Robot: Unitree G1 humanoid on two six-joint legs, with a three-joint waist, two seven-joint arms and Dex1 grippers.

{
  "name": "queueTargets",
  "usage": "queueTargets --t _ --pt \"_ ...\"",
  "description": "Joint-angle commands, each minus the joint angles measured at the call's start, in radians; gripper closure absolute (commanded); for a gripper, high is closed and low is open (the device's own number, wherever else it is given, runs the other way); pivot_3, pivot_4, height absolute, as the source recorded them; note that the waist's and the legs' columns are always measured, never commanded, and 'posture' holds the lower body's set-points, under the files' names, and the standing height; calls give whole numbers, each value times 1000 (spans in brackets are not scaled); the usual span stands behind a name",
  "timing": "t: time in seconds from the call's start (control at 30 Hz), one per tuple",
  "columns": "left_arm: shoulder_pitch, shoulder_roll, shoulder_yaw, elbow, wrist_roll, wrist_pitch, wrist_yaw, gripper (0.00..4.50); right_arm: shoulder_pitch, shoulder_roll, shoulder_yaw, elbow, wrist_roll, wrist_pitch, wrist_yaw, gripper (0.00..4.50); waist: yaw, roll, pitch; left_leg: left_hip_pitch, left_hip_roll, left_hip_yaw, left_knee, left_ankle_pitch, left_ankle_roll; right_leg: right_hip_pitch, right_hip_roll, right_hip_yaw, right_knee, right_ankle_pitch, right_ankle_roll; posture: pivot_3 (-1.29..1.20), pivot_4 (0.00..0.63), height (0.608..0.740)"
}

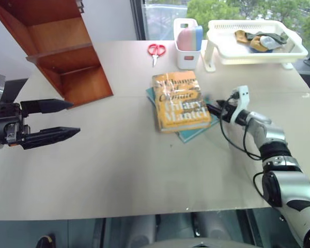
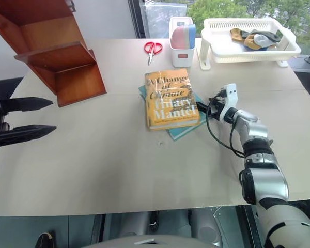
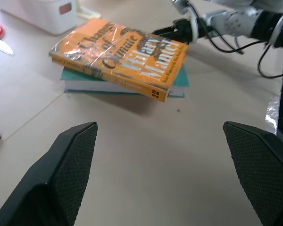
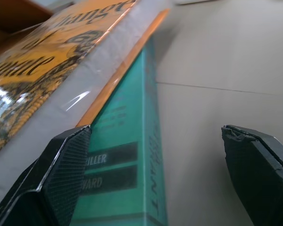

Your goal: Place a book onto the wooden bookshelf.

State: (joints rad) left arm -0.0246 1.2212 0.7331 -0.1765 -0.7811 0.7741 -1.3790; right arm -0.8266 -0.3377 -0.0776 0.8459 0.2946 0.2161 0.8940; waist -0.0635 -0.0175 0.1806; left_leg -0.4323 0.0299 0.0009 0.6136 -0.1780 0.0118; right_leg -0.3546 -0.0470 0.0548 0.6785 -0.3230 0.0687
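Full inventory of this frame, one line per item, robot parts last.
book: 1, yellow-orange, table centre, lying on the teal one
teal book: 1, under it
wooden bookshelf: 1, reddish-brown, far left
scissors: 1, red handles, far centre
white bin: 1, holds pink and blue items, beside scissors
white basket: 1, far right, cloth items inside
table: 1, beige
left end effector: black, open, above the table's left side
right end effector: black, open, at the books' right edge
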Motion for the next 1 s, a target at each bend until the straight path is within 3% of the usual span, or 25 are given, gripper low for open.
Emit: queueTargets --t 0.03,0.37,0.47,0.73,0.9,1.0 --pt "9 -1 59 -30 8 -12 -1 10 29 23 75 17 -37 -23 155 0 -5 0 0 0 0 0 0 0 0 0 0 0 0 0 0 0 150 740" --pt "67 -17 104 -59 26 -4 -3 10 190 -7 184 -245 -9 73 448 0 -2 -1 -1 0 1 0 0 0 0 0 0 -1 0 0 0 0 150 740" --pt "77 -22 110 -65 24 1 -2 10 256 -28 204 -382 12 131 464 0 2 -1 -1 0 1 0 0 0 -1 0 0 -1 0 0 0 0 150 740" --pt "96 -62 80 -76 5 35 35 10 354 -76 133 -643 56 230 307 0 7 -1 0 0 2 -1 0 0 -1 0 0 -1 0 0 0 0 150 740" --pt "197 -198 71 -204 -76 177 177 10 428 -178 14 -819 139 272 266 0 20 0 0 -1 0 1 0 0 0 -2 -4 0 0 0 0 0 150 740" --pt "220 -336 40 -274 -175 275 335 10 507 -255 -43 -902 155 235 281 0 28 -1 0 -2 1 0 -1 0 0 -2 -6 0 0 0 0 0 150 740"
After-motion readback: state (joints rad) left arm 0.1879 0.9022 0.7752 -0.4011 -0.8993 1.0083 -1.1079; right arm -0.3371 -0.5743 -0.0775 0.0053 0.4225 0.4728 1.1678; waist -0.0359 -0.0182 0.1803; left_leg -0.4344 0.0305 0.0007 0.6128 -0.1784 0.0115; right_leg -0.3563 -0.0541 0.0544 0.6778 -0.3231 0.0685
